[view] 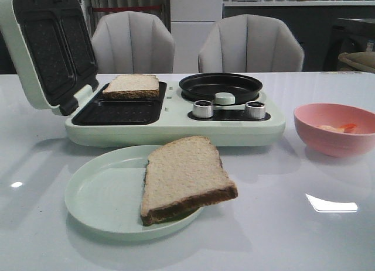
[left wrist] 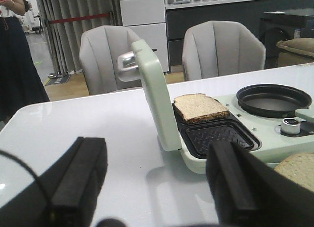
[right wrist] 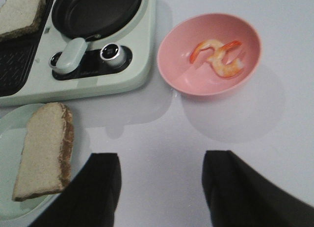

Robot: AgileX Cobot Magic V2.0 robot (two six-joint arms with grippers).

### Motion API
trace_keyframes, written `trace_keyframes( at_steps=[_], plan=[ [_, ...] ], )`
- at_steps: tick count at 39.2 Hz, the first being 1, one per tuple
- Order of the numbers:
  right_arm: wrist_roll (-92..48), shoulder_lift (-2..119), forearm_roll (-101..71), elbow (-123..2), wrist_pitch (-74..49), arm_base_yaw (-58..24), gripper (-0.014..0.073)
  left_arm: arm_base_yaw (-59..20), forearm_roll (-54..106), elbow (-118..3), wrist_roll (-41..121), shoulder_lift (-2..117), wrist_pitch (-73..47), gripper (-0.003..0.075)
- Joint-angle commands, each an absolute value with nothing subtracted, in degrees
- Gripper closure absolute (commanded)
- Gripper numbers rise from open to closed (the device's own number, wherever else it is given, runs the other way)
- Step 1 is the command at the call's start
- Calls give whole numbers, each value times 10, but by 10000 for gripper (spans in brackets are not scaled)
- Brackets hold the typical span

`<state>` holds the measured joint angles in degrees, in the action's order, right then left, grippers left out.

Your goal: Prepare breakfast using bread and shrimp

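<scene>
One slice of bread [view: 131,86] [left wrist: 200,108] [right wrist: 20,12] lies in the back of the open sandwich maker's [view: 170,127] dark grill tray. A second bread slice [view: 181,177] [right wrist: 44,149] rests on the pale green plate [view: 96,195], overhanging its right rim. Shrimp [right wrist: 218,57] [view: 340,128], pale with orange tails, lie in the pink bowl [view: 335,129] [right wrist: 210,54] at the right. My left gripper [left wrist: 157,156] is open above bare table left of the appliance. My right gripper [right wrist: 162,165] is open above the table between plate and bowl. Neither gripper shows in the front view.
The appliance's lid [view: 47,48] stands open at the left. A round black pan [view: 221,86] and two silver knobs [view: 203,109] sit on its right half. Two grey chairs [view: 133,43] stand behind the white table [view: 281,224].
</scene>
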<state>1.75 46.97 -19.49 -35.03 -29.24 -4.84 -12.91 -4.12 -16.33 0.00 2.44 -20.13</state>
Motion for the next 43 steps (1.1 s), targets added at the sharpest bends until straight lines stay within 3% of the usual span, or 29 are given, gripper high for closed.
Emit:
trace_keyframes(
  at_steps=[1,9,25,43],
  plan=[
    [-42,533,-266,-412,-302,-49,114,-133,-38,-178,-8,31,-152,228],
    [-190,673,-438,-473,-364,-49,114,-133,-38,-178,-8,31,-152,228],
    [-521,869,-768,-477,-419,-49,114,-133,-38,-178,-8,31,-152,228],
    [-670,1004,-908,-479,-444,-82,114,-133,-38,-178,-8,31,-152,228]
  ],
)
